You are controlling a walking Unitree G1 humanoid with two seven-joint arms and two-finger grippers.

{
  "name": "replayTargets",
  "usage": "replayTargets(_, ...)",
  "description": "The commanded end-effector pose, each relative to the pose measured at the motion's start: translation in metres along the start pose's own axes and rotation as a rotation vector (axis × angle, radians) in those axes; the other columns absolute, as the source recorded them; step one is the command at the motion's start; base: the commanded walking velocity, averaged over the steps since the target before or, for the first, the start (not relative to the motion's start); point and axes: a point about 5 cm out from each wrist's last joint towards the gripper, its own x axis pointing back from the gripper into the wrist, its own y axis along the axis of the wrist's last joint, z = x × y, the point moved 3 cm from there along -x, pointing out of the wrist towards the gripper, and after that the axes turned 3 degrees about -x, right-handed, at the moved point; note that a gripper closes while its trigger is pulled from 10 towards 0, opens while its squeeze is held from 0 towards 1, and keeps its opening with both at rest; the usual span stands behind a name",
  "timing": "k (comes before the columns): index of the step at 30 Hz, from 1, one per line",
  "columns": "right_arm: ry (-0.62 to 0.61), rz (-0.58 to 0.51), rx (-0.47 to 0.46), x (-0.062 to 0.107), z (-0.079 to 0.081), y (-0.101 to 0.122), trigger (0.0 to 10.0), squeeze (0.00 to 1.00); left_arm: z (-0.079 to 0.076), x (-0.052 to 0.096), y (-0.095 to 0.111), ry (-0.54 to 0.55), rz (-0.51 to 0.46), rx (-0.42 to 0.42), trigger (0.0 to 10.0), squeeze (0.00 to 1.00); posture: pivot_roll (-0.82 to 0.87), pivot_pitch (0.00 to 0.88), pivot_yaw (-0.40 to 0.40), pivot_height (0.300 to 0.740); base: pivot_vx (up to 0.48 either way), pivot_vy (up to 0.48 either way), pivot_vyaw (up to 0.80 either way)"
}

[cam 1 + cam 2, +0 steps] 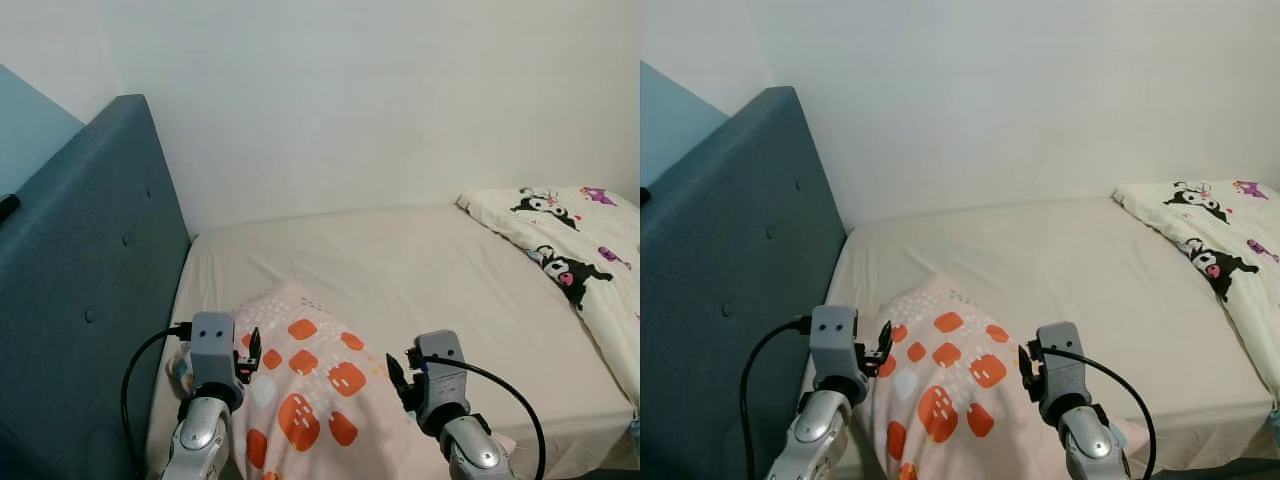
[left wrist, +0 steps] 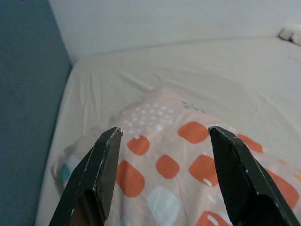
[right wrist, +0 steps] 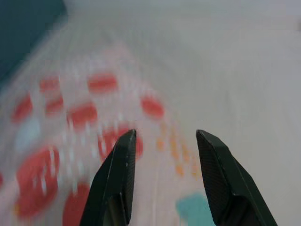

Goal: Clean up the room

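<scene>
Two silver arms with grey wrist blocks and black fingers.
The left arm (image 1: 200,430) and right arm (image 1: 465,440) are rounded polished metal, each topped by a boxy grey housing with small dark screw holes. A black cable (image 1: 135,385) loops from each housing. The left gripper (image 2: 164,174) and right gripper (image 3: 164,179) have long, matte black, wedge-shaped fingers.

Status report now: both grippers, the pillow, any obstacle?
Left gripper open, right gripper open, both over pillow. Pillow on bed near headboard. No obstacle seen.
</scene>
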Motion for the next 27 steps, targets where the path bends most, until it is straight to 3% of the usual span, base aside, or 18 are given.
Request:
replayTargets(1,0.015,0.088,0.007,0.001,0.004,-0.018,10.0,0.0,0.0,0.004,-0.015,-0.015,0.064,-0.018,10.0,0.0,-0.12,0.0,0.008,0.74,0.0,0.0,0.0)
replayTargets(2,0.028,0.202,0.023,0.002,0.007,-0.041,10.0,0.0,0.0,0.011,-0.047,-0.039,0.194,-0.047,10.0,0.0,-0.12,0.0,0.008,0.74,0.0,0.0,0.0)
replayTargets(3,0.028,0.202,0.023,0.002,0.007,-0.041,10.0,0.0,0.0,0.011,-0.047,-0.039,0.194,-0.047,10.0,0.0,-0.12,0.0,0.008,0.74,0.0,0.0,0.0)
replayTargets(4,0.043,0.303,0.038,0.005,0.009,-0.062,10.0,0.0,-0.001,0.022,-0.077,-0.076,0.327,-0.087,10.0,0.0,-0.13,0.0,0.016,0.74,0.0,0.0,0.0)
replayTargets(5,0.043,0.303,0.038,0.005,0.009,-0.062,10.0,0.0,-0.001,0.022,-0.077,-0.076,0.327,-0.087,10.0,0.0,-0.13,0.0,0.016,0.74,0.0,0.0,0.0)
replayTargets(6,0.071,0.379,0.063,0.008,0.014,-0.079,10.0,0.0,-0.001,0.037,-0.103,-0.112,0.45,-0.117,10.0,0.0,-0.13,0.0,0.021,0.74,0.0,0.0,0.0)
replayTargets(7,0.071,0.379,0.063,0.008,0.014,-0.079,10.0,0.0,-0.001,0.037,-0.103,-0.112,0.45,-0.117,10.0,0.0,-0.13,0.0,0.021,0.74,0.0,0.0,0.0)
replayTargets(9,0.092,0.496,0.06,0.013,0.019,-0.102,10.0,0.0,0.0,0.052,-0.124,-0.128,0.559,-0.111,10.0,0.0,-0.13,0.0,0.025,0.74,0.0,0.0,0.0)
replayTargets(15,0.054,0.598,0.013,0.016,0.016,-0.12,10.0,0.0,0.006,0.059,-0.137,-0.07,0.633,-0.06,10.0,0.0,-0.12,0.0,0.016,0.74,0.0,0.0,0.0)
replayTargets(21,0.017,0.599,0.061,0.015,0.009,-0.123,10.0,0.0,0.021,0.071,-0.154,0.024,0.742,-0.026,10.0,0.0,-0.12,0.0,0.012,0.74,0.0,0.0,0.0)
replayTargets(27,0.0,0.59,0.07,0.013,0.005,-0.123,10.0,0.0,0.023,0.071,-0.156,0.038,0.754,-0.005,10.0,0.0,-0.12,0.0,0.012,0.74,0.0,0.0,0.0)
